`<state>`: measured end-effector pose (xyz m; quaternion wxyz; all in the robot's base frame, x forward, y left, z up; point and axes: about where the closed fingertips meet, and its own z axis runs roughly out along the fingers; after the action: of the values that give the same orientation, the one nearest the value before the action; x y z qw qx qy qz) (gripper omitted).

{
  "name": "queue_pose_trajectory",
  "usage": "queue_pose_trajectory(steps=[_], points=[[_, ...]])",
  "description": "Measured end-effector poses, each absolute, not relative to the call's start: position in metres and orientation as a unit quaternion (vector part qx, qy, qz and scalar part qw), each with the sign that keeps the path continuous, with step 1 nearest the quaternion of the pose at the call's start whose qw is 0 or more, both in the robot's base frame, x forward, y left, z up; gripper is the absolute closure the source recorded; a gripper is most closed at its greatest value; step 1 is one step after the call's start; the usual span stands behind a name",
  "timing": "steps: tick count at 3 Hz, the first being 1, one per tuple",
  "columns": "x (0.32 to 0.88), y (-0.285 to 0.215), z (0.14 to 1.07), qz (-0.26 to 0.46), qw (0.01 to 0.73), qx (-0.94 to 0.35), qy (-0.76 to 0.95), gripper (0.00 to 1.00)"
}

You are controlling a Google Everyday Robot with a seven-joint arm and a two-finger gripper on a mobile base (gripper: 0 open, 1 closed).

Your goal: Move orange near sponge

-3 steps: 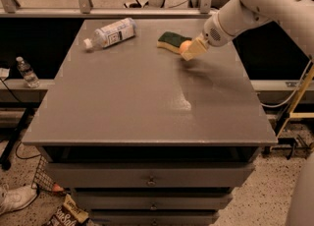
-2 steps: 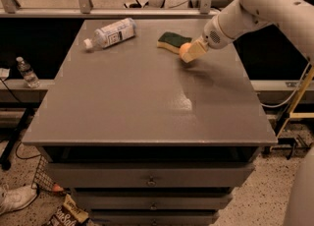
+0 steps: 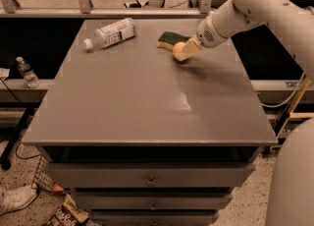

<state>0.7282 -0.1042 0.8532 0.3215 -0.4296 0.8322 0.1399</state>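
The orange (image 3: 177, 49) is a small round fruit held between the fingers of my gripper (image 3: 182, 52) right of centre towards the back of the grey table (image 3: 147, 102). The gripper is shut on it, low over the table top. The sponge (image 3: 170, 40), pale yellow with a dark green top, lies just behind and left of the orange, almost touching it. My white arm (image 3: 245, 9) reaches in from the upper right.
A clear plastic bottle (image 3: 110, 33) with a white label lies on its side at the table's far left. A small bottle (image 3: 27, 71) stands on a ledge at the left. Drawers sit below the table front.
The gripper with the orange has shifted slightly left, closer to the sponge. The sponge and bottle have not moved.
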Motion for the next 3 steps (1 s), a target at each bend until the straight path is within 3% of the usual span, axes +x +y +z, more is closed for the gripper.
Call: queue_pose_trajectory(steps=[1,3], points=[[0.7292,-0.1028,0.8495,0.146,0.318,-0.43,0.832,1.0],[0.7295,-0.0984,0.8445,0.149,0.314,-0.432,0.832,0.59]])
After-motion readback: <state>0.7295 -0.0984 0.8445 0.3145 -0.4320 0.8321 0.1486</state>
